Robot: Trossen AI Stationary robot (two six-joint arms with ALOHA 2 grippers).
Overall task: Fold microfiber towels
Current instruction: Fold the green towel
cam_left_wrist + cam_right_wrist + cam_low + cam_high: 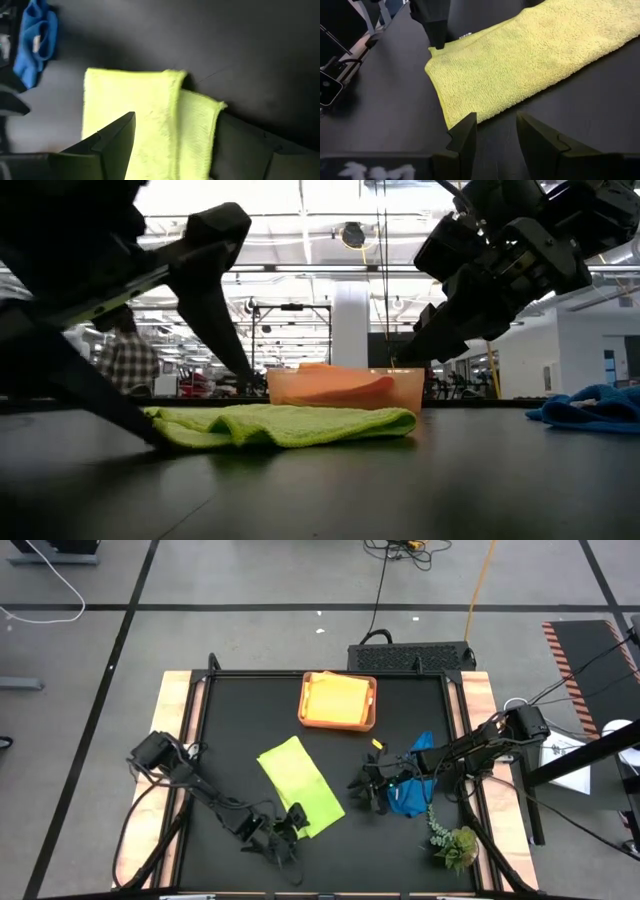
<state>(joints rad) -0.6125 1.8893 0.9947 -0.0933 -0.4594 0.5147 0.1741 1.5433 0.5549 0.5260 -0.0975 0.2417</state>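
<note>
I had the left gripper (pixel 292 823) spread wide at the near end of the folded lime green towel (pixel 300 784), mid-table. The right gripper (pixel 372 786) (empty, fingers parted) hovered between it and the crumpled blue towel (pixel 410 796).

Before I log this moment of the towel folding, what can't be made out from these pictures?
- Tray contents: high and low views show orange and yellow cloth, but how many towels is hidden by the walls and stacking.
- Lime green towel: its near end is covered by the left claw in the high view; whether it is pinched is unclear.
- Blue towel: partly under the right arm; its folds are unreadable.
</note>
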